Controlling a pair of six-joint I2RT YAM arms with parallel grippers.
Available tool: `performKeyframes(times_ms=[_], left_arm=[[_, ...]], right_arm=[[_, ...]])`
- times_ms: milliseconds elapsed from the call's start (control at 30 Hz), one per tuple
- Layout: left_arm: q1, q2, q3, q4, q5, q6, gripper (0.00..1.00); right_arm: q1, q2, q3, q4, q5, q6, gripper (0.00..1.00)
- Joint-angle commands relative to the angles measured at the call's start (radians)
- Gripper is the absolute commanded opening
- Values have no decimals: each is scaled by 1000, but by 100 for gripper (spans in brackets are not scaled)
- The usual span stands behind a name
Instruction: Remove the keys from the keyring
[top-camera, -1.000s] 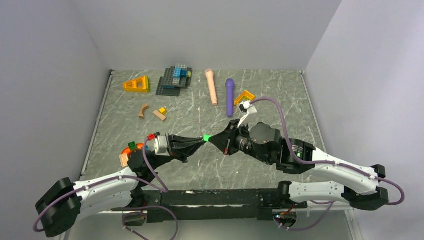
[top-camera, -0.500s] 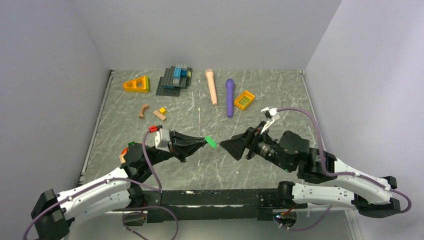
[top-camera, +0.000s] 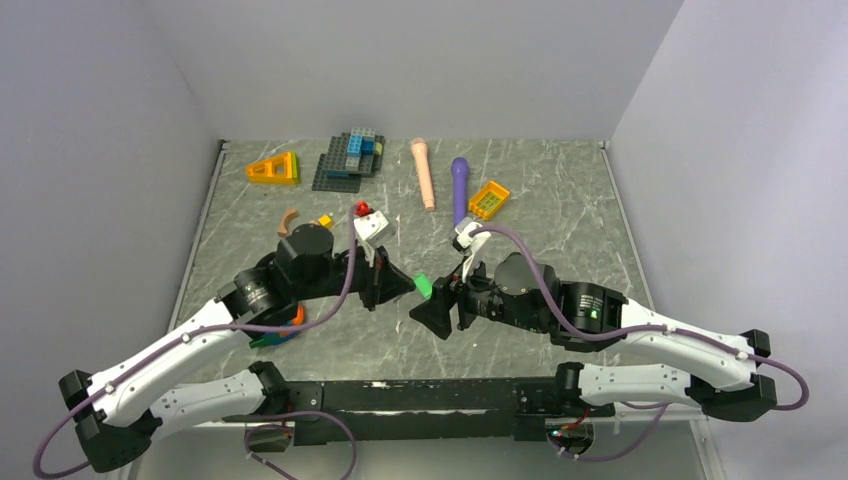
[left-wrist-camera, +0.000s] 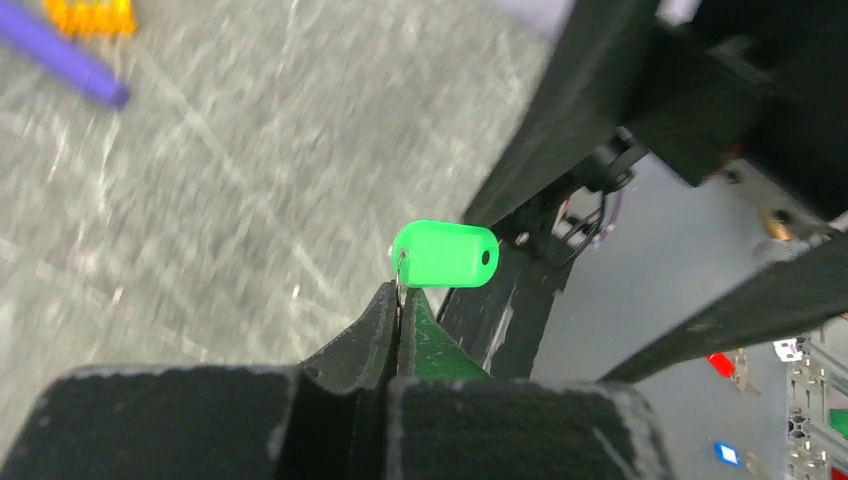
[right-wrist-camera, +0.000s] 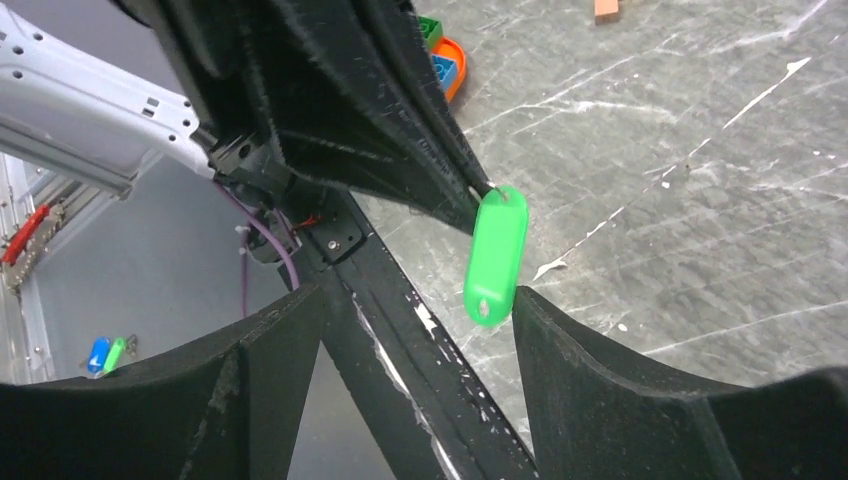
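Above the worktop, the left tool stayed clenched on the ring of a green tag, the ring nearly hidden between its tips. The right tool, clenched a second earlier, stood released near the tag. Only the wrist views showed the ring. Keys could not be made out.

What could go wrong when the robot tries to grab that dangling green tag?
1. The left end effector pinches only the thin keyring at its very tips, so a tug might pull it loose and drop it.
2. The green key tag hangs freely, close to one finger of the open right end effector rather than centred. Closing could knock it aside instead of catching it.
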Motion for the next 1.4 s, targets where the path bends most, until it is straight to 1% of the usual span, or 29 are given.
performKeyframes(times_ms=[0, 33, 100, 167, 233, 300, 367, 433, 500, 567, 600, 700, 933, 1033, 1233, 1367], left_arm=[[-2, 71, 176, -498, -144, -34, 0], [-2, 87, 193, -545, -134, -24, 0], [-2, 102, 192, -584, -79, -17, 0], [-2, 101, 172, -581, 2, -18, 0], [-3, 93, 143, -549, 92, -24, 0], [-2, 85, 130, -529, 146, -34, 0], [-2, 75, 123, -512, 204, -29, 0], [-2, 68, 117, -491, 268, -15, 0], [-2, 59, 110, -470, 326, 6, 0], [-2, 51, 107, -470, 360, 28, 0], [-2, 45, 106, -468, 377, 39, 0], [-2, 28, 94, -452, 428, 62, 0], [-2, 32, 82, -446, 463, 99, 0], [-2, 27, 78, -437, 476, 108, 0], [-2, 4, 79, -437, 447, 111, 0], [-2, 2, 81, -440, 460, 120, 0]], right_arm=[[3, -26, 20, 46, 0, -74, 74], [3, -23, 12, 54, 1, -82, 74], [3, -9, -1, 64, -12, -103, 74], [3, 10, -10, 56, -22, -120, 74], [4, 28, -12, 35, 9, -123, 74], [4, 40, -11, 13, 39, -123, 74], [3, 36, -23, 29, 9, -136, 74], [2, 15, -67, 94, -58, -163, 70], [3, -15, -100, 148, -115, -181, 62], [2, -36, -120, 172, -135, -190, 53], [3, -46, -127, 183, -152, -196, 50], [3, -64, -146, 226, -233, -205, 50], [2, -21, -137, 272, -336, -197, 50], [2, 13, -131, 281, -350, -192, 51], [1, 60, -145, 315, -357, -178, 50], [1, 88, -155, 334, -380, -167, 46]])
